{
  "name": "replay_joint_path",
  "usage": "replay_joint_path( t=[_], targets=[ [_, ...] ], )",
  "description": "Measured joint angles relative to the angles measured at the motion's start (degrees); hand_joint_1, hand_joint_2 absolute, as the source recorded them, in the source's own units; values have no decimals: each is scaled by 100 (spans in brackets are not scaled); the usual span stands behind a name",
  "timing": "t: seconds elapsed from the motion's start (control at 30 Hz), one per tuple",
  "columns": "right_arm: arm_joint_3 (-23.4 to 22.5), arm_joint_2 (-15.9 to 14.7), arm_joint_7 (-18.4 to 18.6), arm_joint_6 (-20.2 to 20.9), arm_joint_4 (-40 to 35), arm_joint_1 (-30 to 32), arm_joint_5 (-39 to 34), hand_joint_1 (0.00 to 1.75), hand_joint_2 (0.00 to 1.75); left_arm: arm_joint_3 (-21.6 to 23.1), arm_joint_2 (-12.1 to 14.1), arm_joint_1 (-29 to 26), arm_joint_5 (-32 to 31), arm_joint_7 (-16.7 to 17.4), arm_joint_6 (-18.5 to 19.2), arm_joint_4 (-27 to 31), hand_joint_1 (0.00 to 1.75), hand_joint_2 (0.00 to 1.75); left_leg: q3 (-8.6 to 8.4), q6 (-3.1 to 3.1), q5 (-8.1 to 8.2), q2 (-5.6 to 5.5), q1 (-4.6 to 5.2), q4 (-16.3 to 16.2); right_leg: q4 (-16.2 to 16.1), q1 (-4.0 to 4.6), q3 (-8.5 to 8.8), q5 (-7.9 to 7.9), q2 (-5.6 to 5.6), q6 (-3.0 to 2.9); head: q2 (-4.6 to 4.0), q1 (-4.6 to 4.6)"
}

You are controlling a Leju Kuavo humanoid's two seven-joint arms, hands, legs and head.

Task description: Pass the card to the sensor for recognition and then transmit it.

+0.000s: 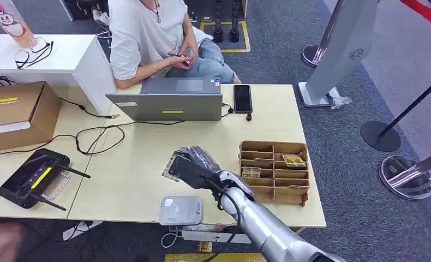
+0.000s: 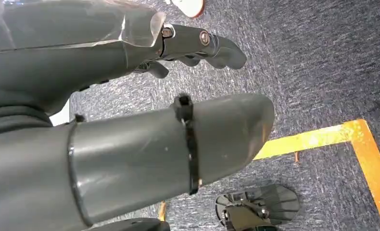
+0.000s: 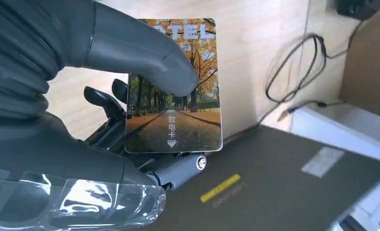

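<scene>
The card [image 3: 178,91] is a rectangle with rounded corners and a shiny face; it carries a photo of an avenue with autumn trees in orange and yellow, white letters at one end, and some small characters with an arrow at the other end. The right hand [image 3: 106,106] holds it: the thick grey thumb [image 3: 145,60] presses on the printed face, and the dark fingers [image 3: 106,98] lie behind the card, so it is pinched between them. In the head view the right hand [image 1: 194,164] is above the light wooden table [image 1: 137,158], between the laptop [image 1: 172,100] and the grey sensor [image 1: 180,210], which lies near the table's front edge; the card [image 1: 170,165] shows there as a thin patterned edge on the hand's left side. To the right of the hand stands a brown organizer [image 1: 274,169] with compartments. The left hand [image 2: 130,110] hangs over a dark blue carpet [image 2: 318,62] with a yellow line; it holds nothing, and its fingers [image 2: 202,45] are stretched out, apart from the thumb.
</scene>
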State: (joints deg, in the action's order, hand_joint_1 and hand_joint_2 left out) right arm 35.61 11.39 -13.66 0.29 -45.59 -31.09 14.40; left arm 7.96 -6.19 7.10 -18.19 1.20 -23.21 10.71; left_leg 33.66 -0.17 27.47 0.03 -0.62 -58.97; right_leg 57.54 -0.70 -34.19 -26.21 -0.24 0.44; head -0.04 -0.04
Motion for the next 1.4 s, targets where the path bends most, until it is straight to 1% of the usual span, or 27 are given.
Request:
replay_joint_path(
  t=[0.23, 0.6, 0.77, 0.9, 1.0, 1.1, 1.2, 1.4],
  targets=[
    [-18, -129, 74, -573, -503, 61, 512, 175, 175, -37, 0, 0, -17, -7, 2, 0, 0, 0, 0, 0, 0, 0, 0, 0, 0, 0, 0, 0, 0, 0, 0, 0],
    [-15, -241, 39, -1393, -1198, 164, 1211, 175, 175, -140, 0, -10, -13, -22, -20, 0, 0, 0, 0, 0, 0, 0, 0, 0, 0, 0, 0, 0, 0, 0, 0, 0],
    [-15, -249, -11, -2073, -1439, 199, 1806, 175, 175, -157, 0, -25, -11, -53, -35, 0, 0, 0, 0, 0, 0, 0, 0, 0, 0, 0, 0, 0, 0, 0, 0, 0],
    [-15, -249, -26, -2864, -1565, 219, 2526, 175, 175, -208, 0, -31, -15, -77, -39, 0, 0, 0, 0, 0, 0, 0, 0, 0, 0, 0, 0, 0, 0, 0, 0, 0],
    [-15, -249, 0, -3297, -1590, 224, 3021, 175, 175, -234, 0, -31, -35, -77, -39, 0, 0, 0, 0, 0, 0, 0, 0, 0, 0, 0, 0, 0, 0, 0, 0, 0],
    [-15, -249, 83, -3589, -1616, 245, 3424, 175, 175, -240, 0, -32, -44, -77, -42, 0, 0, 0, 0, 0, 0, 0, 0, 0, 0, 0, 0, 0, 0, 0, 0, 0],
    [-13, -249, 195, -3808, -1618, 262, 3867, 175, 175, -243, 0, -35, -50, -81, -48, 0, 0, 0, 0, 0, 0, 0, 0, 0, 0, 0, 0, 0, 0, 0, 0, 0],
    [-15, -245, 527, -3980, -1618, 267, 4685, 175, 175, -280, -2, -59, -52, -107, -66, 0, 0, 0, 0, 0, 0, 0, 0, 0, 0, 0, 0, 0, 0, 0, 0, 0]
  ],
)
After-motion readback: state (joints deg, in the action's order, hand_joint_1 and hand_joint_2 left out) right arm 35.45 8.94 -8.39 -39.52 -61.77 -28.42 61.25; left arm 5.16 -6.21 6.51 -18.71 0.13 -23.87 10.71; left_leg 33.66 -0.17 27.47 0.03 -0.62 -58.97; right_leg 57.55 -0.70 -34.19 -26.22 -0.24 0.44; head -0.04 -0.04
